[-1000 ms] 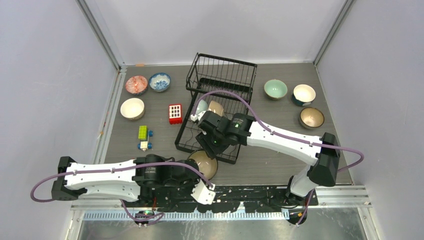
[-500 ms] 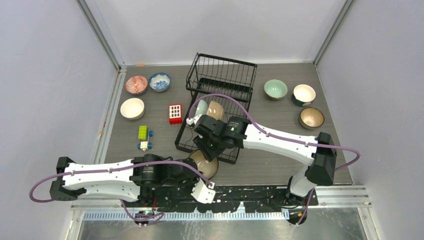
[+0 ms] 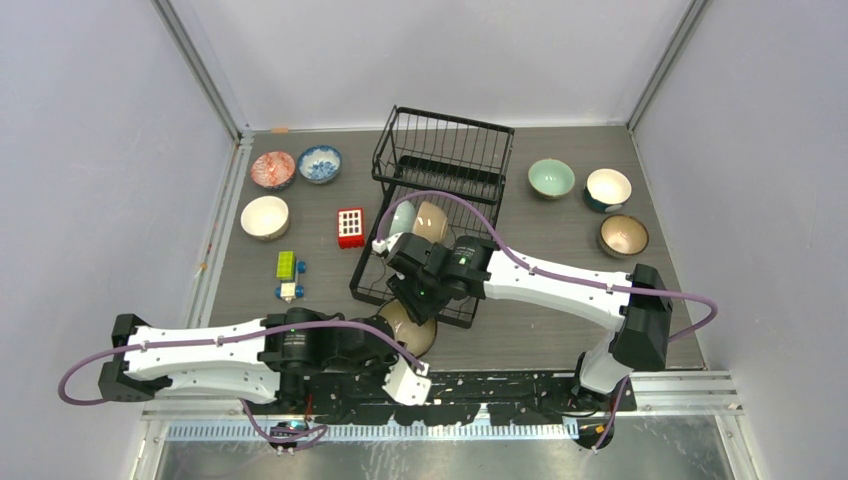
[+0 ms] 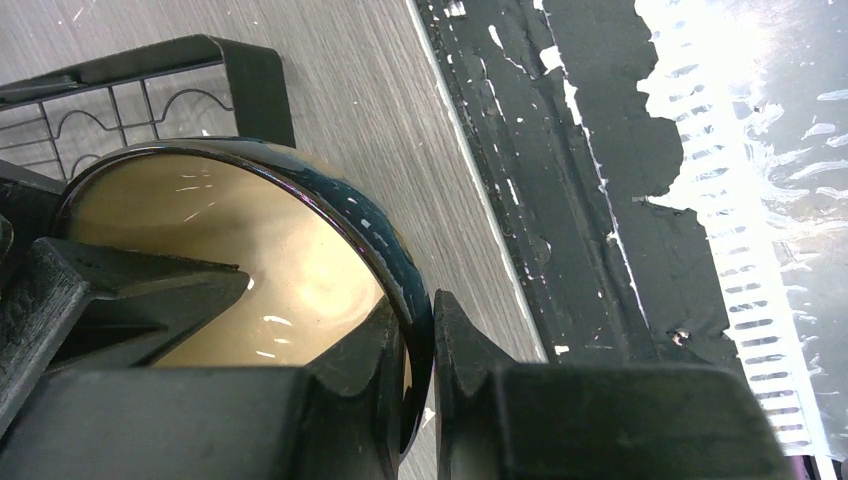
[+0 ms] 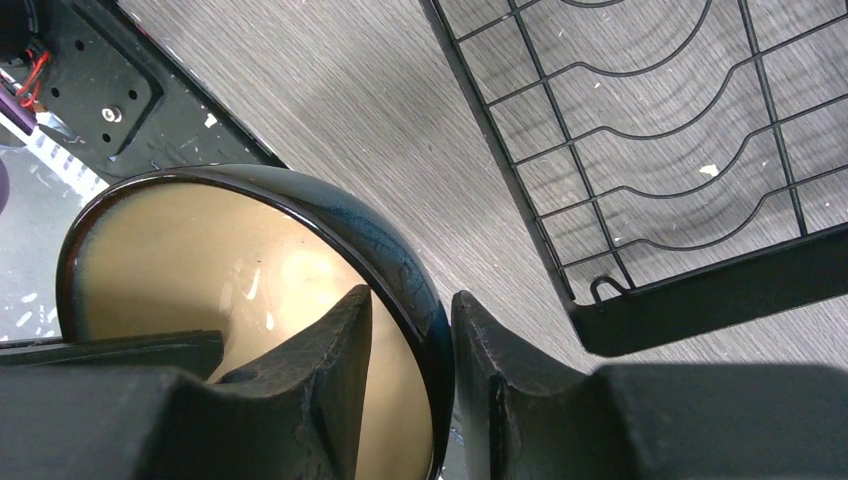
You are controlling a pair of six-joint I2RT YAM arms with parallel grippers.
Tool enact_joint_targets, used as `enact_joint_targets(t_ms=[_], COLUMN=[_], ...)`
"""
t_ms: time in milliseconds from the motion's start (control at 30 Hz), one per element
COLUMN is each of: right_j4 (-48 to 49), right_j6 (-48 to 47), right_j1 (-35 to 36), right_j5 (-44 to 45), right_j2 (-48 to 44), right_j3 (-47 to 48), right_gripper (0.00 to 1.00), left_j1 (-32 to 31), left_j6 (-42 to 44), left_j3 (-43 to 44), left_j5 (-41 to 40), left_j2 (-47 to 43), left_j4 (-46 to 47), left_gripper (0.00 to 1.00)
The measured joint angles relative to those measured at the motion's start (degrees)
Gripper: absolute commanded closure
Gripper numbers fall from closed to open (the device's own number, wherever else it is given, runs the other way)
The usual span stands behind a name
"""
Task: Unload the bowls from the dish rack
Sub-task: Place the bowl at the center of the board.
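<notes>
Two arms meet at a dark bowl (image 4: 230, 230) just off the rack's (image 3: 440, 150) near edge. The left gripper (image 4: 425, 310), reaching low from the left, pinches its rim, while the right gripper (image 5: 412, 297), bent down over the rack, straddles that rim, grip uncertain. Behind it, a tan bowl (image 3: 432, 219) stands in the rack.

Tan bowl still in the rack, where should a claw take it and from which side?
Take the tan bowl by its top rim, coming down from above, one finger inside, one outside. It stands on edge in the slots of the dish rack, so the thin rim points up. The pale green bowl crowds one side, so a side approach looks poor.
</notes>
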Motion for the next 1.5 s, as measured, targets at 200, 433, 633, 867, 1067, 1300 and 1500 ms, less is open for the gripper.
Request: enact_joint_targets(t_ms=[200,433,633,867,1067,1300,1500], right_j4=[0.26,0.24,0.33,0.68,0.7,0.81,0.9], right_j6=[0.02,-0.35,-0.13,1.29,1.36,1.44,1.46], right_j1=[-0.02,-0.02,0.0,0.11,0.15,0.15,0.15], right_j5=[-0.07,0.11,0.04,0.81,2.16,3.82,3.93], right_j2=[0.0,0.0,0.0,-0.11,-0.98,-2.64,-2.82], right_j3=[-0.17,-0.98,-1.14,-1.14,-1.14,-1.25,-1.86], right_gripper=[0.72,0.89,0.54,0.44,0.42,0.54,0.58], left_j1=[0.0,-0.11,-0.11,-0.11,-0.11,-0.11,-0.11], left_j6=[-0.37,-1.36,-1.36,-1.81,-1.81,-2.14,-2.67], left_j3=[0.0,-0.07,-0.79,-0.9,-0.9,-0.9,-0.9], left_j5=[-0.11,0.07,0.04,-0.48,-0.44,-0.22,-0.24], left_j2=[-0.13,-0.17,-0.55,-0.55,-0.24,0.52,0.52], left_j4=[-0.04,-0.42,0.11,0.44,0.46,0.44,0.46], left_gripper=[1.0,1.0,1.0,1.0,1.0,1.0,1.0])
